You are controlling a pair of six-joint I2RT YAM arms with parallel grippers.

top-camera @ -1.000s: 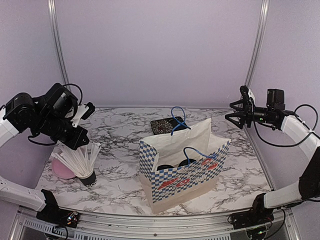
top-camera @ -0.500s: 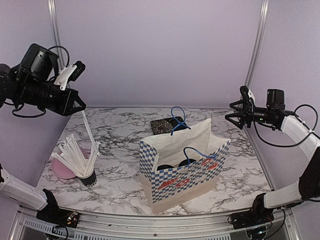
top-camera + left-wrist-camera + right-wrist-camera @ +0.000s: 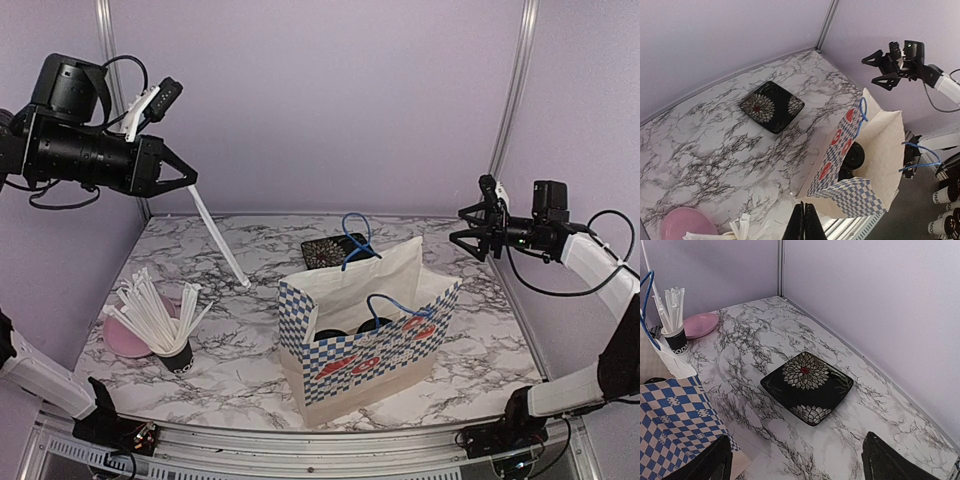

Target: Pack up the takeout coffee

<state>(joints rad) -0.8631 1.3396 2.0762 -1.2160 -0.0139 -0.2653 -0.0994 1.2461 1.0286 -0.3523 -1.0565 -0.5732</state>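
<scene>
Top view only: stick (image 3: 220, 240) is pinched in left fingers (image 3: 180, 170), up-left of bag (image 3: 365, 350); right fingers (image 3: 707, 465) are spread.

The marble-patterned table (image 3: 240, 330) in front of me carries four things. A blue-checked paper bag (image 3: 365, 365) stands upright near the front middle. Behind it, toward the back wall, lies a black flowered square plate (image 3: 807, 387). On my left, a black cup of white sticks (image 3: 177, 357) stands just beside a pink plate (image 3: 122, 343).
</scene>
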